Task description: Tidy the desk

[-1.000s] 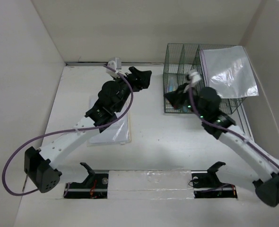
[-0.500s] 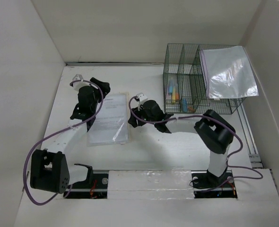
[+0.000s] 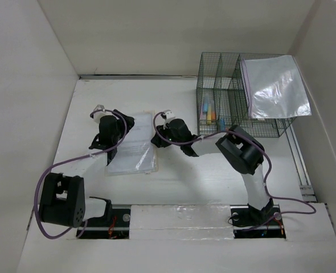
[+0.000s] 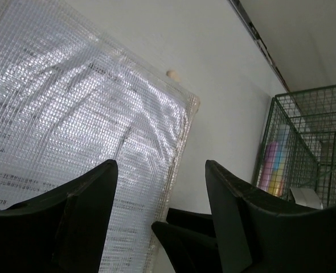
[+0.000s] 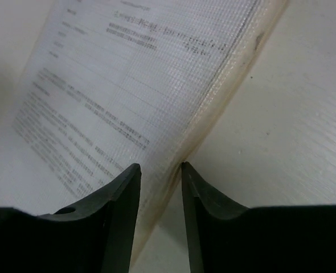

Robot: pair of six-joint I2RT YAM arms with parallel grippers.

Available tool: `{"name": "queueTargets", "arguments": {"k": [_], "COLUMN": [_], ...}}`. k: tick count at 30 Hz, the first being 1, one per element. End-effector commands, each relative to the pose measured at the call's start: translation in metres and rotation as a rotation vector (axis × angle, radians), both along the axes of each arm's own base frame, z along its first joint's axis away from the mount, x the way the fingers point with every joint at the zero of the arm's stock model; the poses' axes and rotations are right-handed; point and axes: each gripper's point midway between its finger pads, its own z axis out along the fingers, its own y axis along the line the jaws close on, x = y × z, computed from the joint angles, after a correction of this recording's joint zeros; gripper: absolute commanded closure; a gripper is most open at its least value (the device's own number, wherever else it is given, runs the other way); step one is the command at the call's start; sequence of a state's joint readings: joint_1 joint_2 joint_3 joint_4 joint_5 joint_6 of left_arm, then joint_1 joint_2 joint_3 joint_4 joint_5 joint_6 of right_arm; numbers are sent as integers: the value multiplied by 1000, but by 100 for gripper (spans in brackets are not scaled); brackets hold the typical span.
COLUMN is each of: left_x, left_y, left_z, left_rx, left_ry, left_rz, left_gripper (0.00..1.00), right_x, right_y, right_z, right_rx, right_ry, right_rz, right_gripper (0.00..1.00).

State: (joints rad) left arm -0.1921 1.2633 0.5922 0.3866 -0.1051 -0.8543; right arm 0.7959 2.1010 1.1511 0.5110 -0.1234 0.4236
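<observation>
— On the desk (image 3: 185,170), which spans the walled floor under both arms, what is done and what is left?
— Coloured markers (image 3: 208,111) and a silver pouch (image 3: 276,85) stand in the green wire rack (image 3: 201,91), far right. One clear document pouch (image 3: 135,149) lies flat, left of centre; I judge it not yet filed.
— Grippers?
— Left gripper (image 4: 161,168) hovers over that pouch, jaws wide apart. Right gripper (image 5: 160,168) sits at its right edge, jaws narrowly apart, apparently clamping nothing.
— Obscured?
— The papers' print is unreadable, and mesh screens the rack's lower contents.
</observation>
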Motion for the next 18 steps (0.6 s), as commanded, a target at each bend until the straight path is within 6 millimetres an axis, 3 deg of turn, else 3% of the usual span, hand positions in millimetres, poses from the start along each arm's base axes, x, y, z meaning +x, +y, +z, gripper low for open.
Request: {"name": "queueTargets", "arguments": {"k": [1,2,3,4,5,6,7,9,10,11,13,14,15,18], "left_x": [0,2,-1,-1,2,3,3,5,3,7,3,9,9,19], "left_y": [-8,-22,-30,-30,-37,-39,-47,-61,-80,-79,-106,-112,-118,-132], "left_z": [-3,-8,-20,-21,-17,-22,-23,-27,-30,-33,-38,-31,-43,-45], "left_rx": [16,44,86,86,96,106,101,87,111,122,187,224,247,244], "left_ry": [-21,4,51,52,52,66,67,78,92,110,126,128,161,162], "left_rz": [-73,-130,-159,-159,-181,-202,-231,-309,-367,-354,-428,-415,-427,-447], "left_gripper": [42,42,42,42,42,42,42,43,45,45,46,45,45,45], "right_x": [-2,-3,-6,-5,-4,-5,-10,-10,-18,-16,-19,-19,-20,-27], "right_y": [20,23,18,19,15,12,4,-5,-14,-14,-22,-24,-26,-32], "right_z": [1,5,3,11,15,23,18,34,32,39,35,34,38,36], "right_rx": [90,125,136,146,153,171,157,161,128,136,107,99,102,99], "right_ry": [24,24,25,15,-1,-19,-16,-62,-87,-100,-115,-118,-129,-147], "right_rz": [44,47,31,31,13,3,-4,-28,-27,-36,-41,-43,-42,-49], "right_gripper": [60,81,93,93,100,100,100,100,100,100,100,100,100,100]}}
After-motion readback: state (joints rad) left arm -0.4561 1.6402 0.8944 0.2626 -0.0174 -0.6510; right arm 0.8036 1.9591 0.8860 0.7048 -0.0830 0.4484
